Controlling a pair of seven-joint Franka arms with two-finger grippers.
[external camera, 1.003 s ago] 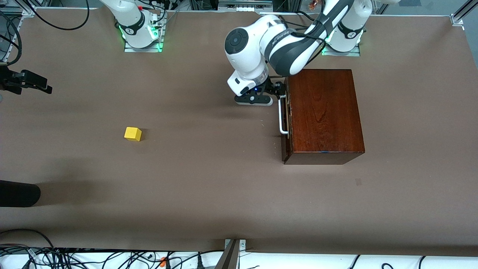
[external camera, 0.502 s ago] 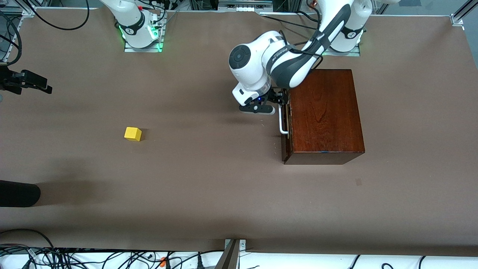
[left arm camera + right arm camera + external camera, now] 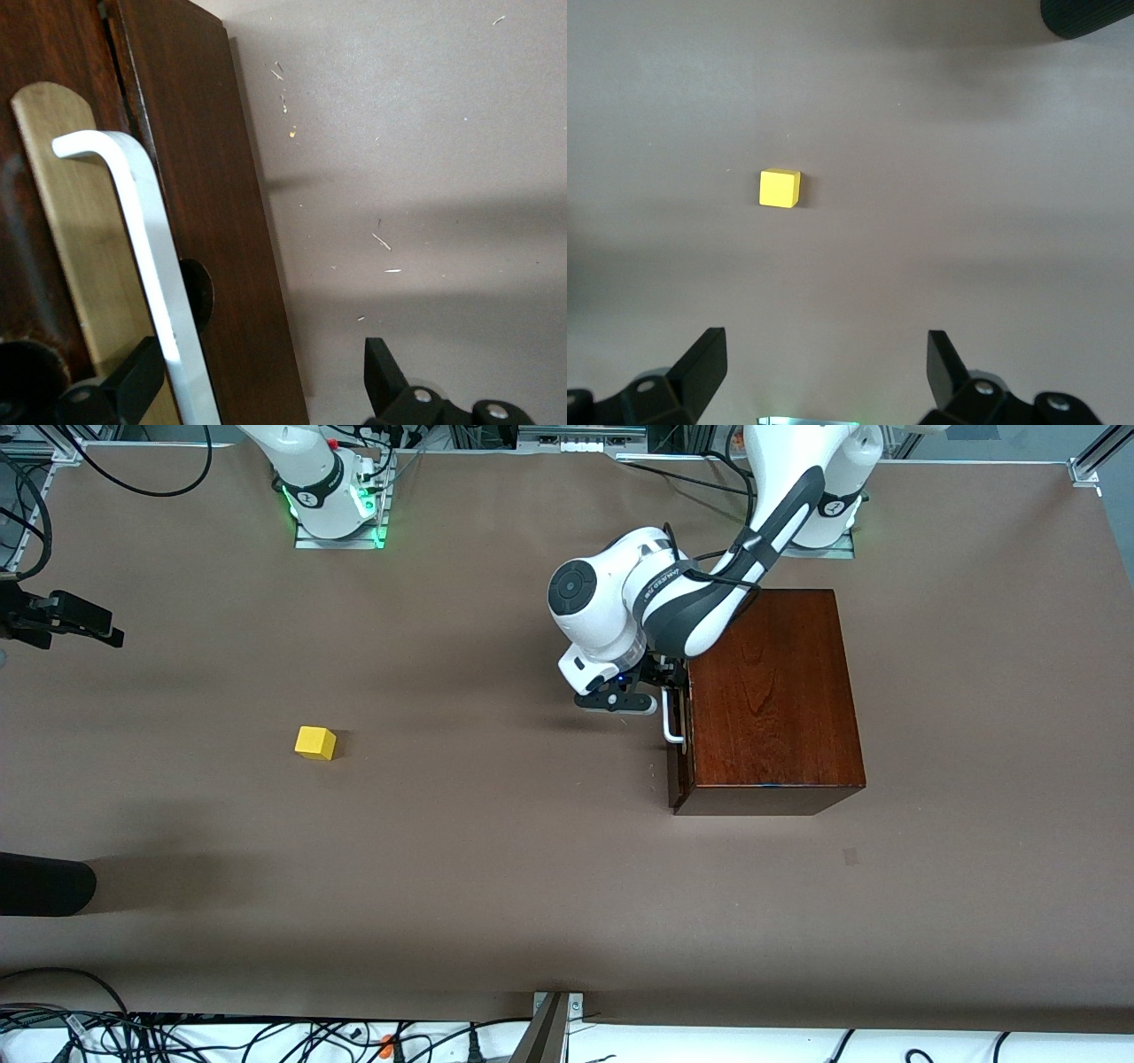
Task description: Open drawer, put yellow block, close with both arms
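The yellow block (image 3: 315, 742) (image 3: 780, 188) lies alone on the brown table toward the right arm's end. The mahogany box (image 3: 771, 691) stands toward the left arm's end, its drawer (image 3: 679, 766) pushed in. The white bar handle (image 3: 671, 726) (image 3: 155, 239) runs along the drawer front over a brass plate (image 3: 66, 230). My left gripper (image 3: 666, 685) (image 3: 257, 390) is open at the handle. The bar passes between its fingers, close beside one finger (image 3: 133, 385); the other finger (image 3: 381, 376) is over the table. My right gripper (image 3: 824, 372) hangs open high over the table with the block below it; it shows at the left edge of the front view.
The right arm's green-lit base (image 3: 335, 509) and the left arm's base (image 3: 819, 514) stand along the table's edge farthest from the front camera. My right gripper (image 3: 66, 618) juts in at the right arm's end. A dark rounded object (image 3: 40, 884) (image 3: 1090, 16) lies nearer the front camera.
The left arm has slid its gripper along the drawer front, from the handle's farther end toward its middle, nearer the front camera. The yellow block and box have not moved.
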